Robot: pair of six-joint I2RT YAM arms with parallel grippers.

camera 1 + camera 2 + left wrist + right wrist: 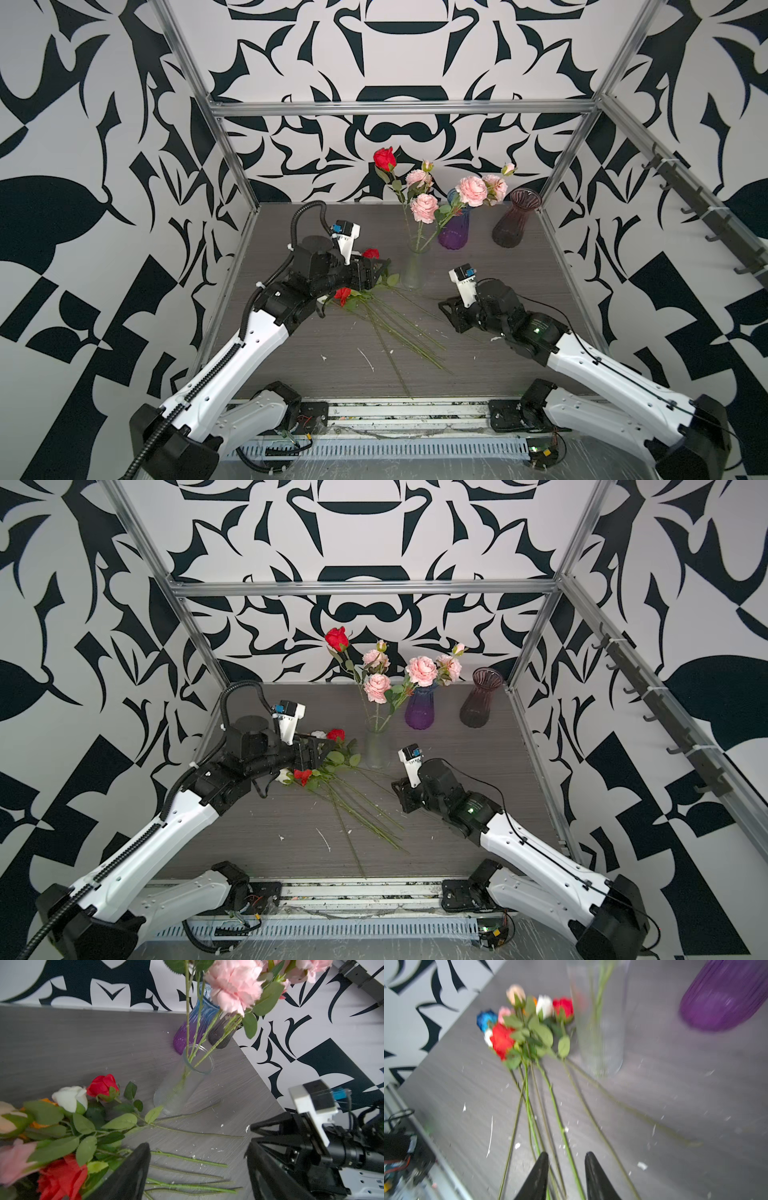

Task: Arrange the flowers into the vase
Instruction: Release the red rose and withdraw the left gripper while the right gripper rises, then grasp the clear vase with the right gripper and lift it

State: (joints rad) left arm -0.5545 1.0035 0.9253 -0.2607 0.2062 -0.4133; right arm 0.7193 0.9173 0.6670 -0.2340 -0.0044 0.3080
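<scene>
The left arm (266,332) rises from the near left corner and bends inward, its black forearm lying almost level and pointing right. The left gripper (384,268) is at its end; in the left wrist view its two black fingers (133,1172) stand wide apart. The right arm (602,374) stretches inward from the near right corner, wrist low and pointing left. The right gripper (446,309) sits low; the blurred right wrist view shows its pointed fingertips (539,1167) with a narrower gap between them. The grippers face each other, well apart.
</scene>
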